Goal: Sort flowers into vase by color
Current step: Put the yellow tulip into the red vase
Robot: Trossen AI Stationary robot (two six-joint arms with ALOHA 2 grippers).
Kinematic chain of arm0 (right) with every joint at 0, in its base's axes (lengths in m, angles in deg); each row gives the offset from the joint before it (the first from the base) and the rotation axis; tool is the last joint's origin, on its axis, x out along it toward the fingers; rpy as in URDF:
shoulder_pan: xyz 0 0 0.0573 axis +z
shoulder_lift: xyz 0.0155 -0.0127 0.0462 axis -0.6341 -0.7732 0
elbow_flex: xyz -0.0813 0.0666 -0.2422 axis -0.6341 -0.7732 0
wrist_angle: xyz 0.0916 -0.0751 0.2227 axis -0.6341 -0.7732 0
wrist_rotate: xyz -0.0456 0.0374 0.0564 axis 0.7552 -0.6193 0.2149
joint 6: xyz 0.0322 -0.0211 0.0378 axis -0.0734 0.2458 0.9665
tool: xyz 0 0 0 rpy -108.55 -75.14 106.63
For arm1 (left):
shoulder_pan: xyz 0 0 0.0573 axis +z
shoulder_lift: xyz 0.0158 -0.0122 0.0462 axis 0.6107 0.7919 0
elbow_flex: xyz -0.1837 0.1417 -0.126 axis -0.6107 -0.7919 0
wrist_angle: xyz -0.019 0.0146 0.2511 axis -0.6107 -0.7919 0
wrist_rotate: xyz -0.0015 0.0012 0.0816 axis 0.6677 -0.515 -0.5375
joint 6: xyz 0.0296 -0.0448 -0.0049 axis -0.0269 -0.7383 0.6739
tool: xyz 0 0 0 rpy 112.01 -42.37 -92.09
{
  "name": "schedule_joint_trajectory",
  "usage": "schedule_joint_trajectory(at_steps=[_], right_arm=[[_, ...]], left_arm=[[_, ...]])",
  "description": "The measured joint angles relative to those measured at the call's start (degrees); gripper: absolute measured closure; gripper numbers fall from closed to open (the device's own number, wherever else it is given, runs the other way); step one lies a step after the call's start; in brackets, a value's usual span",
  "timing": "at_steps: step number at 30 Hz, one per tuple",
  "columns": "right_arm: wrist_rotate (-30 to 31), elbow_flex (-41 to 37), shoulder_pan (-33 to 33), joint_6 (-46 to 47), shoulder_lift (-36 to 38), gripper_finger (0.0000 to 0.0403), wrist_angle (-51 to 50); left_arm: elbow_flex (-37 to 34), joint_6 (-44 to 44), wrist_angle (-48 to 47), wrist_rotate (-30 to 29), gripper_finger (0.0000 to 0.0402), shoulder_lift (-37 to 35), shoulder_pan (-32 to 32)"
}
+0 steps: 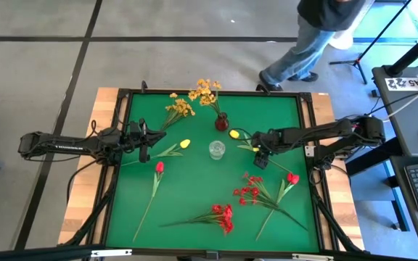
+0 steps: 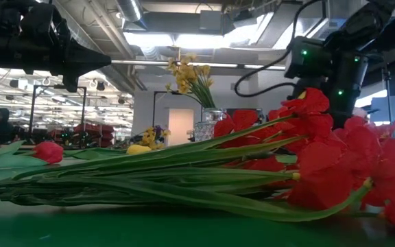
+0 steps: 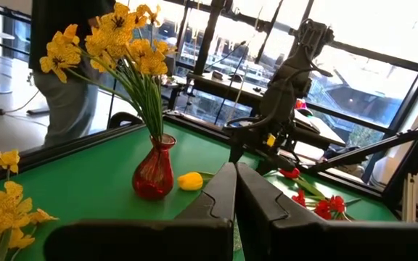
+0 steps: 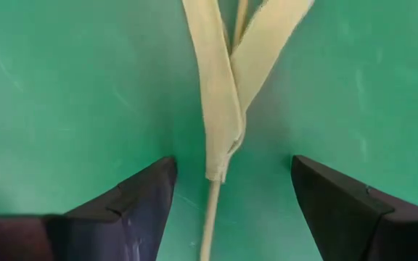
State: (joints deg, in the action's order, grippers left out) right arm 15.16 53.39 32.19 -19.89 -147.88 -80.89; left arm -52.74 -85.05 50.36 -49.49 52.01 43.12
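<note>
A red vase (image 1: 221,122) near the table's far edge holds a yellow-orange spray (image 1: 207,90); it also shows in the left wrist view (image 3: 154,170). A clear glass vase (image 1: 217,150) stands mid-table. Lying flat are another yellow spray (image 1: 178,107), two yellow tulips (image 1: 185,143) (image 1: 234,133), two red tulips (image 1: 159,167) (image 1: 292,177) and two red clusters (image 1: 249,190) (image 1: 223,216). My right gripper (image 1: 260,159) (image 4: 232,165) points down, open, its fingers on either side of a yellow tulip's stem (image 4: 212,210) just below its leaves (image 4: 223,94), not touching it. My left gripper (image 1: 144,148) (image 3: 234,190) is shut, above the other yellow tulip's stem.
A raised dark frame (image 1: 122,94) borders the green table. A person (image 1: 307,43) stands beyond the far right corner. In the low view, red blossoms (image 2: 321,158) and green stems (image 2: 149,171) fill the foreground. Bare green surface lies between the glass vase and the red clusters.
</note>
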Motion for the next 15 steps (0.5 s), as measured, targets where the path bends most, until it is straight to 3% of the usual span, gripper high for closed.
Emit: schedule_joint_trajectory(at_steps=[3,6,15], right_arm=[[0.3,0.0,0.0,-0.2,-1.3,0.0138,0.3],[0.2,0.0,0.1,-0.5,-1.4,0.0180,0.7],[-0.2,-0.1,0.1,-1.3,-1.2,0.0384,2.8]], left_arm=[[0.0,0.0,0.0,0.0,0.0401,0.0,0.0],[0.0,0.0,0.0,0.0,0.0401,0.0,0.0],[0.0,0.0,0.0,0.0,0.0401,0.0,0.0]])
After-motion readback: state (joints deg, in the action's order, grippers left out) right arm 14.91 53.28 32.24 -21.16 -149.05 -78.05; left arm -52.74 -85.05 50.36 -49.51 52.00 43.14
